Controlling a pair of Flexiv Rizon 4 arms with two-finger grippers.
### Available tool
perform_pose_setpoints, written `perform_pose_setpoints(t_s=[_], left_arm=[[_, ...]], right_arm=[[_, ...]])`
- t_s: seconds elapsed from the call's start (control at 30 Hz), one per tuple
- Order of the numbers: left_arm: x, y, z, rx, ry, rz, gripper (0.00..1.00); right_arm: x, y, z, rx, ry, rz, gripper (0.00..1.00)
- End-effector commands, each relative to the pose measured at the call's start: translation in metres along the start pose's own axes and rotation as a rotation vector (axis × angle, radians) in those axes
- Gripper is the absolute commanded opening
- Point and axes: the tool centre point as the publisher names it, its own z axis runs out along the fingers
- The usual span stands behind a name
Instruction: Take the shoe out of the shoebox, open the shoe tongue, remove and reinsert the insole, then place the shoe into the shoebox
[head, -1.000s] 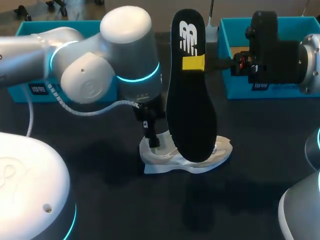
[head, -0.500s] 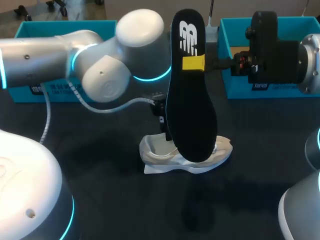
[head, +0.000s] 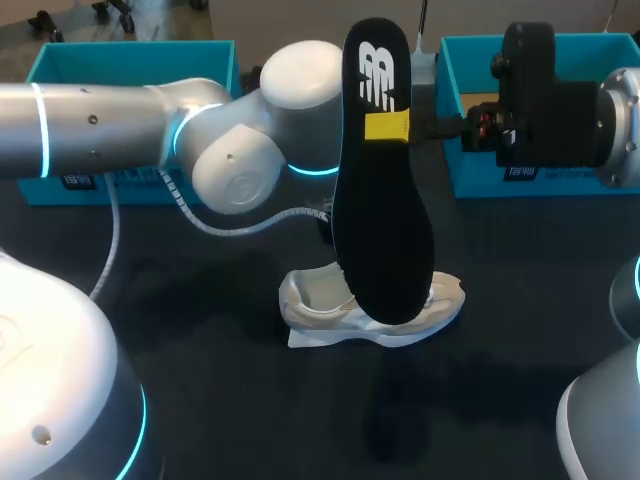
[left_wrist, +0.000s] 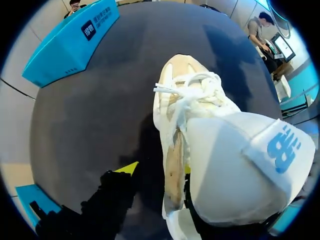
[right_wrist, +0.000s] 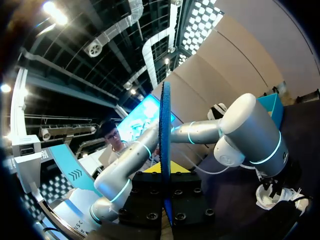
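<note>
Right end effector (head: 387, 126) clamps insole (head: 383, 220) upright; shoe (head: 446, 300) on bench (head: 200, 375) at its 6 o'clock. Left end effector (left_wrist: 156, 170) close over shoe; grip cannot be told.

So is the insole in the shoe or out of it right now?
Out. The insole stands upright, clamped in the right end effector, while the shoe lies on the table.
</note>
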Motion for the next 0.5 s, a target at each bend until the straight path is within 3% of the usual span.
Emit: perform_pose_setpoints(t_s=[0.03,0.37,0.5], left_arm=[[-0.0017,0.0022,0.0064,0.003,0.013,-0.004,0.45],[0.0080,0.0034,0.0107,0.001,0.040,0.002,0.45],[0.0081,0.0030,0.0126,-0.003,0.043,-0.009,0.31]], right_arm=[[0.0080,-0.0048,0.0057,-0.016,-0.010,0.000,0.00],[0.0080,-0.0048,0.0057,-0.016,-0.010,0.000,0.00],[0.0080,-0.0048,0.0057,-0.016,-0.010,0.000,0.00]])
